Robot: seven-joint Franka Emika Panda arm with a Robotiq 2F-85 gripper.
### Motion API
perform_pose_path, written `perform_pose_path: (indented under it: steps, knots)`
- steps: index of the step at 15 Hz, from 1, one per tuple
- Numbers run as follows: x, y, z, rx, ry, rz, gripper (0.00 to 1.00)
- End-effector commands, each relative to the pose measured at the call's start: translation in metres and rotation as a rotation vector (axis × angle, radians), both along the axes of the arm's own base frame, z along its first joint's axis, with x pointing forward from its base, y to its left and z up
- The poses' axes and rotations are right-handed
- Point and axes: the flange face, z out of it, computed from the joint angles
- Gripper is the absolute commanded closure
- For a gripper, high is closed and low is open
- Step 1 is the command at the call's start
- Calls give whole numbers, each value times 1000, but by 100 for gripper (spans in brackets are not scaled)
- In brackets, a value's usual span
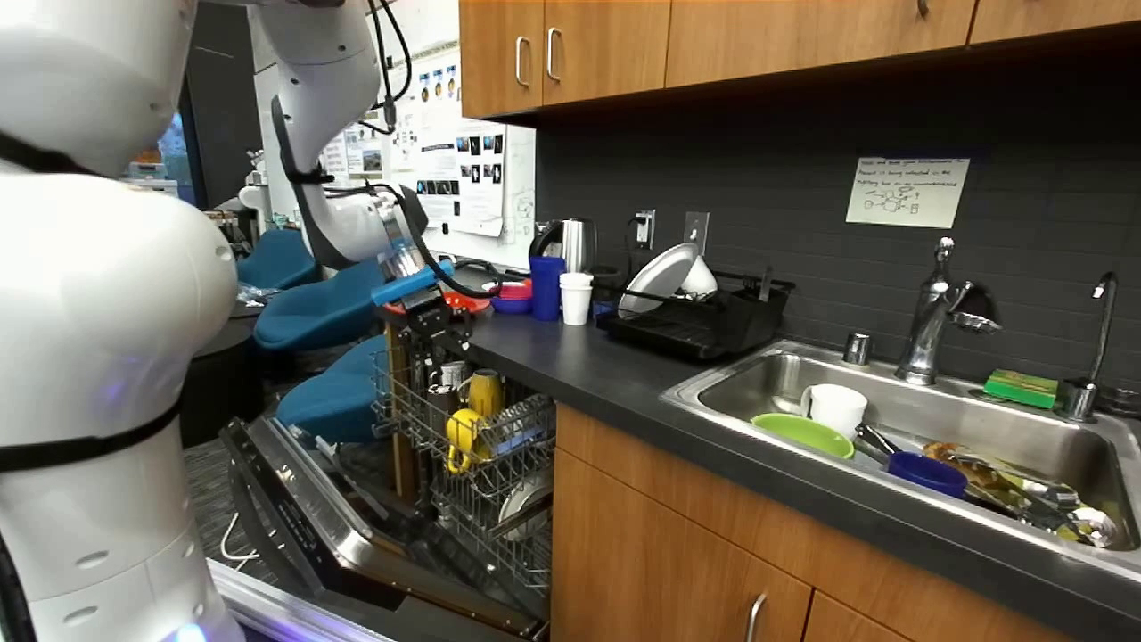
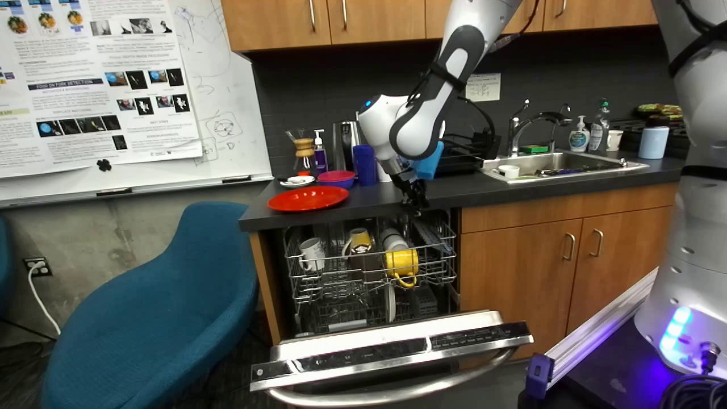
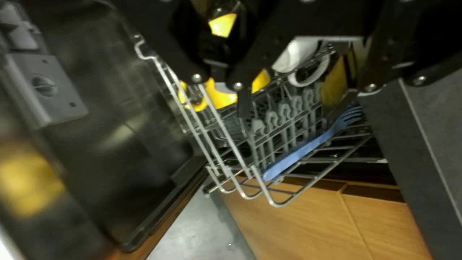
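Observation:
My gripper (image 3: 288, 108) points down at the dishwasher's upper rack (image 3: 278, 204). Its fingers stand apart, with nothing visibly held between them. It also shows above the rack beside the counter edge in both exterior views (image 1: 439, 357) (image 2: 416, 205). A blue fork (image 3: 301, 154) lies along the side of the rack, below the fingers in the wrist view. A yellow mug (image 2: 401, 262) lies tilted in the rack; part of it shows behind the left finger (image 3: 218, 97). A white mug (image 3: 294, 56) is partly hidden by the gripper. A yellow-brown cup (image 2: 360, 240) stands further right.
The dishwasher door (image 2: 392, 347) hangs open in front of the rack. The dark counter (image 1: 570, 361) holds a red plate (image 2: 308, 198), a blue cup (image 1: 546, 290) and a black dish rack (image 1: 695, 330). The sink (image 1: 713, 392) holds dishes. A blue chair (image 2: 164, 307) stands beside the dishwasher.

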Motion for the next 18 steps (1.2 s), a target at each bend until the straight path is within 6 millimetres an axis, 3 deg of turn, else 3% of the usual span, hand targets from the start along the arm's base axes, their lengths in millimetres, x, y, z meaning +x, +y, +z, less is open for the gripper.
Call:
perform_pose_path:
  steps: [1, 4, 7, 10, 13, 14, 18]
  knots:
    - [-53, 1, 27, 128, 133, 43, 21]
    - [-92, 7, 50, 249, 232, 139, 21]
    - [-124, 13, 85, 376, 249, 261, 21]
    - [-155, 9, 121, 459, 253, 352, 21]
    - [-196, -4, 144, 484, 275, 406, 21]
    - [-162, 9, 130, 463, 284, 367, 46]
    - [-193, -1, 144, 460, 269, 391, 46]
